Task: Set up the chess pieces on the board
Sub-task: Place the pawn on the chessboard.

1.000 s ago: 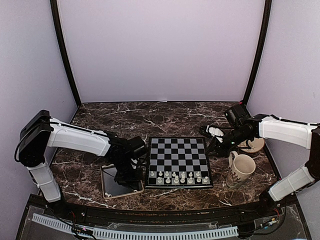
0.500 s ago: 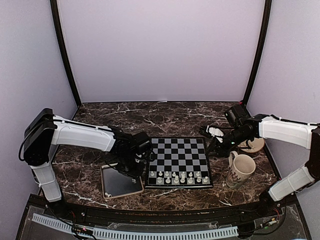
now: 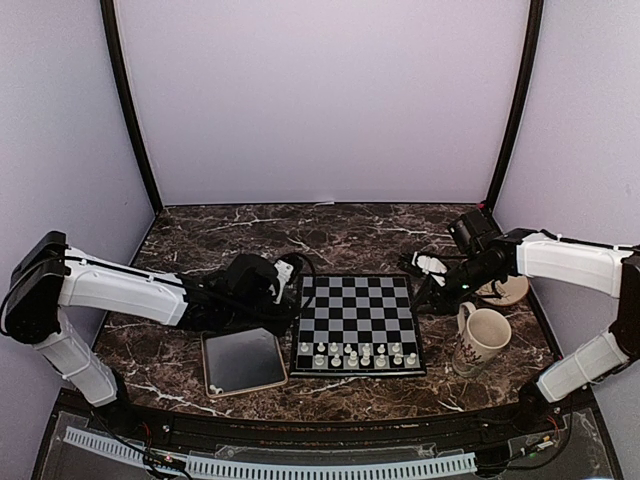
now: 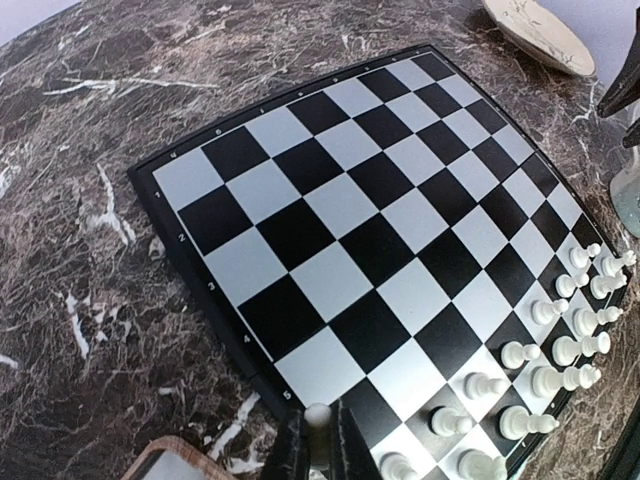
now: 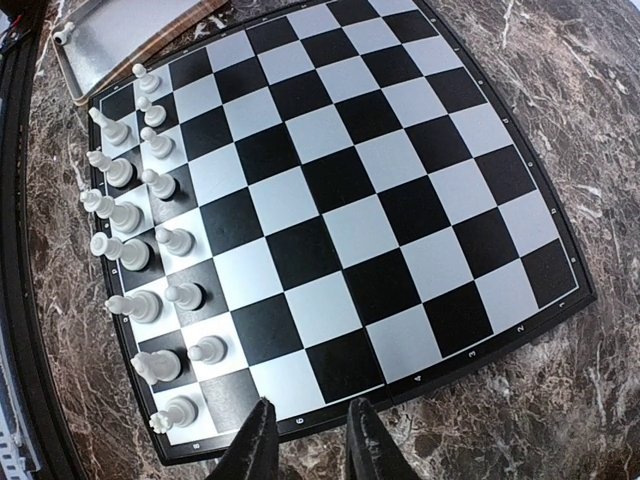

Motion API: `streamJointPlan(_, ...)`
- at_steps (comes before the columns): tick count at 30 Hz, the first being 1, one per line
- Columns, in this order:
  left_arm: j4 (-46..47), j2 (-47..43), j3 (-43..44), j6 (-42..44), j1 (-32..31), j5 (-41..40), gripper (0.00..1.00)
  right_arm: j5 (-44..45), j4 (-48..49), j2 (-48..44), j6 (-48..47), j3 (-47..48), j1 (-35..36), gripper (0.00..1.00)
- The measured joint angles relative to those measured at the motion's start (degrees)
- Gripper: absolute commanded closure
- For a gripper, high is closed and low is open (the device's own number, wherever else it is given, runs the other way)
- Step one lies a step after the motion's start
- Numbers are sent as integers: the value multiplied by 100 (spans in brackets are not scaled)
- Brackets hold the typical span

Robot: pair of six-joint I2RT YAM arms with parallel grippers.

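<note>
Centrally on the marble table lies the board. At its left edge the left gripper clenches 1 white piece, probably a pawn; the right gripper stands parted, empty. 2 rows of chess pieces line the near edge.

Metal tray, mug and saucer rest on the marble table.

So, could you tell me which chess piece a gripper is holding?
The piece pinched in the left gripper; those in rows on the board stand free.
</note>
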Motion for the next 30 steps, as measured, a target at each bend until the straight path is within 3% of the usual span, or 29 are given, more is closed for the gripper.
streamJointPlan(7, 2581, 107, -1045, 839, 42, 221, 100, 11, 4, 79, 2, -13, 0, 75)
streamJointPlan(12, 3578, 474, -1071, 1163, 114, 542, 100, 22, 7, 197, 4, -15, 0, 75)
streamJointPlan(30, 4186, 1443, -1043, 1412, 601, 1803, 95, 151, 26, 328, 4, -15, 0, 76)
